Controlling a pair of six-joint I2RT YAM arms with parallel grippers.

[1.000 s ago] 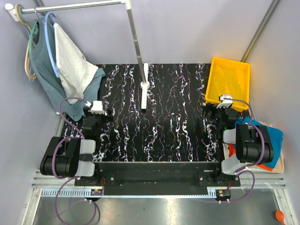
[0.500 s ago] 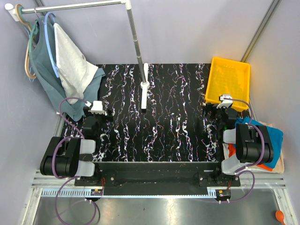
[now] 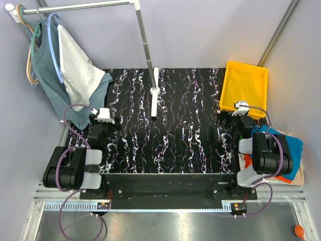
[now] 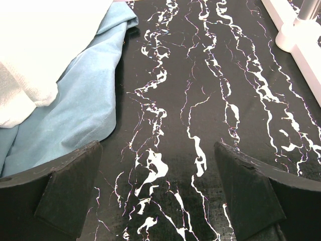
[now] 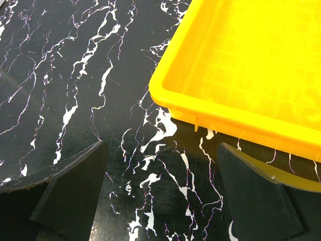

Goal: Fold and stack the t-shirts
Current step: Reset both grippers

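Looking in, I see both pairs of jaws spread wide, holding nothing: right jaws just short of the yellow plastic tray (image 5: pixel 241 65), left jaws far left of it. The teal-blue cloth t-shirt (image 3: pixel 297 143), bright orange t-shirt (image 3: pixel 246 160) and cream t-shirt (image 3: pixel 300 177) lie heaped nearward of the tray, beneath the right arm (image 3: pixel 271 153).

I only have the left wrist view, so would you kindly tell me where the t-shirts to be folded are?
Observer: The t-shirts are heaped at the near right, partly hidden by the right arm.
Operator: Is the right hand holding one?
Observer: No, it is open and empty, next to a yellow tray.
Operator: What does the blue cloth beside me hang from?
Observer: A rail at the far left, next to a white cloth.
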